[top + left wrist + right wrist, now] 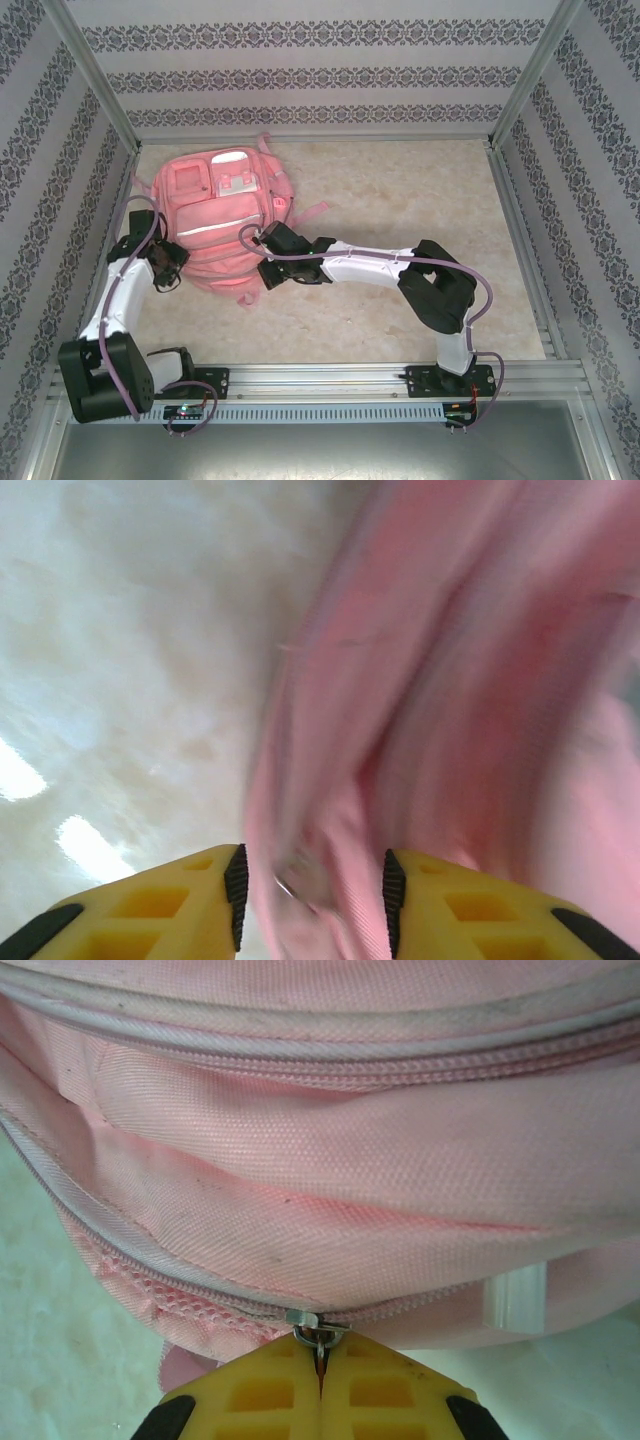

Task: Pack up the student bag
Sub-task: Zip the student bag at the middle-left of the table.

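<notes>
The student bag (215, 215) is a big pink backpack lying flat at the back left of the table. My left gripper (172, 262) is at its left side. In the left wrist view the left gripper (315, 900) is open, and a blurred fold of the pink bag (480, 680) with a small metal ring (290, 885) lies between the jaws. My right gripper (262, 278) reaches across to the bag's near edge. In the right wrist view the right gripper (320, 1365) is shut on the metal zipper pull (318, 1332) of the bag (350, 1160).
The beige marbled table (420, 200) stretches to the right of the bag. Patterned walls with metal posts (520, 200) close in three sides. The right arm's elbow (440, 285) rests low over the table's middle right.
</notes>
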